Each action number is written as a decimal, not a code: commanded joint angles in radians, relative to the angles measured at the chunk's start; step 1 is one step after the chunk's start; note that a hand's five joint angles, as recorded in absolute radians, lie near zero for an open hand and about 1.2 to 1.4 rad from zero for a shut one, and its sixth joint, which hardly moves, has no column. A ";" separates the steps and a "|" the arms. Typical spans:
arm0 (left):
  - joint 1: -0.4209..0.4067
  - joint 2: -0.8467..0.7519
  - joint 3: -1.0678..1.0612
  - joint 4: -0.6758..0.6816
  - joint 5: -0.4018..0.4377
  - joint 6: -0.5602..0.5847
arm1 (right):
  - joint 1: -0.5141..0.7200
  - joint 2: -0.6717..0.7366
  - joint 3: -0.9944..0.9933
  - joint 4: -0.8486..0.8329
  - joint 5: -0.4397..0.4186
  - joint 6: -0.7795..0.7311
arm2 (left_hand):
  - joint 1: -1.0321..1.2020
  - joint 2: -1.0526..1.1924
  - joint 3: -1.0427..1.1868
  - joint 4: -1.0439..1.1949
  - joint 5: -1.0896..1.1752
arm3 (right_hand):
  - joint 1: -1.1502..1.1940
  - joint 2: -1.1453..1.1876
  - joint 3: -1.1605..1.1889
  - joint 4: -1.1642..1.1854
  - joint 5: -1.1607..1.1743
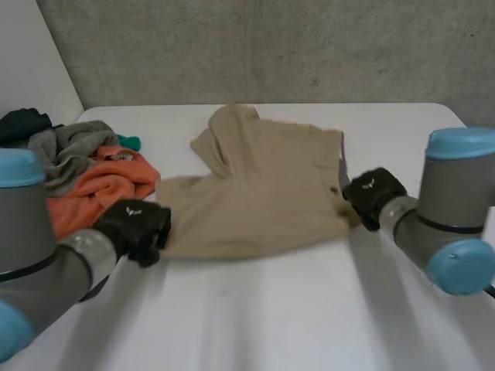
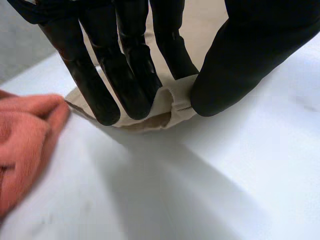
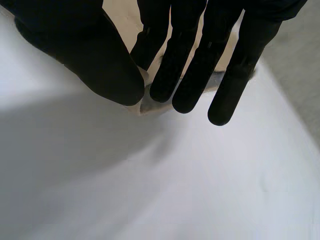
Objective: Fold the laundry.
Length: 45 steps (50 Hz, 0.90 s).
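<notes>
On the white table [image 1: 255, 309], left hand [image 1: 139, 224] and right hand [image 1: 373, 192] pinch near corners of the tan cloth garment [image 1: 263, 193]; shallow grips may slip.

Lab test cell, by look of it. My station: plain white table [image 1: 255, 325], bare grey concrete wall [image 1: 271, 46] behind, white panel [image 1: 31, 54] at my left. My left arm [image 1: 31, 263] and right arm [image 1: 452, 209] reach over table. Work props on it: mixed clothes pile [image 1: 77, 166] at corner, tan garment [image 1: 263, 193] spread out.
</notes>
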 commanded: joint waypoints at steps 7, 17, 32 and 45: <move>-0.077 0.201 -0.133 -0.404 0.002 0.256 | -0.061 -0.248 0.302 0.351 -0.057 -0.345 | 0.269 0.198 0.203 0.194 0.232 | 0.298 0.225 0.203 0.195 0.196; -0.113 0.108 0.015 -0.165 -0.060 0.244 | -0.063 -0.202 0.293 0.233 -0.068 -0.221 | -0.953 -1.024 -1.018 -1.027 -0.989 | 0.298 0.225 0.203 0.195 0.196; -0.014 -0.440 0.630 0.093 0.199 0.198 | -0.041 -0.173 0.294 0.122 -0.066 -0.152 | -0.536 -0.607 -0.601 -0.610 -0.572 | 0.298 0.225 0.203 0.195 0.196; 0.016 -0.826 1.054 0.053 0.299 0.263 | -0.026 -0.128 0.291 0.076 -0.051 -0.120 | -0.445 -0.516 -0.510 -0.519 -0.481 | 0.298 0.225 0.203 0.195 0.196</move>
